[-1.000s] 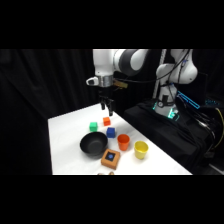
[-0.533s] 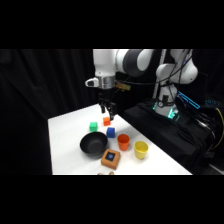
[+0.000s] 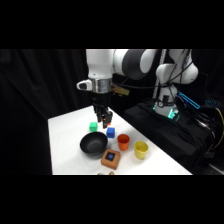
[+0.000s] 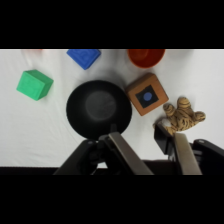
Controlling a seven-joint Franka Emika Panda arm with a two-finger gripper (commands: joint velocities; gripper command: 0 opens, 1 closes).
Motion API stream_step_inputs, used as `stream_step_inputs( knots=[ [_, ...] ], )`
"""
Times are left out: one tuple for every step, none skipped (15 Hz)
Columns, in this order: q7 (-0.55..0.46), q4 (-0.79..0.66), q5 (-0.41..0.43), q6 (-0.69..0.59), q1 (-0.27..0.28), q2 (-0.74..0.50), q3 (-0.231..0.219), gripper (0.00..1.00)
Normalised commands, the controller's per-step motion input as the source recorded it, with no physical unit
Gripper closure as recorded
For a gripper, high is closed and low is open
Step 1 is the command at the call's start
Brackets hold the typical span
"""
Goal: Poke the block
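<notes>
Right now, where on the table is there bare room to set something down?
Bare table lies left of the black bowl and green cube. It is crowded to the right of the bowl: blue cube, red cup, yellow cup, the block and a striped toy cluster there.

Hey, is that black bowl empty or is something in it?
Empty. The wrist view looks straight down into the black bowl and shows only its bare dark inside; the block lies beside it.

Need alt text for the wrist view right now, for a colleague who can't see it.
The open gripper hangs above a black bowl, with the block beside the bowl's rim, untouched. A green cube, blue cube, red cup and striped toy lie around them.
</notes>
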Motion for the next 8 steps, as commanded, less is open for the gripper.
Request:
stream_step_inputs(
  knots=[
    [0.15, 0.32, -0.116, -0.12, 0.054, 0.22, -0.001, 0.68],
    [0.15, 0.29, -0.107, -0.12, 0.057, 0.19, 0.003, 0.76],
    [0.14, 0.26, -0.11, -0.11, 0.061, 0.17, 0.004, 0.85],
    [0.15, 0.21, -0.12, -0.07, 0.068, 0.15, 0.007, 0.93],
    [0.14, 0.18, -0.12, -0.04, 0.071, 0.14, 0.013, 1.0],
    [0.16, 0.13, -0.131, 0.01, 0.085, 0.15, 0.021, 1.0],
    [0.18, 0.1, -0.152, 0.03, 0.101, 0.15, 0.027, 1.0],
    [0.21, 0.05, -0.175, 0.08, 0.124, 0.16, 0.038, 1.0]
  ],
)
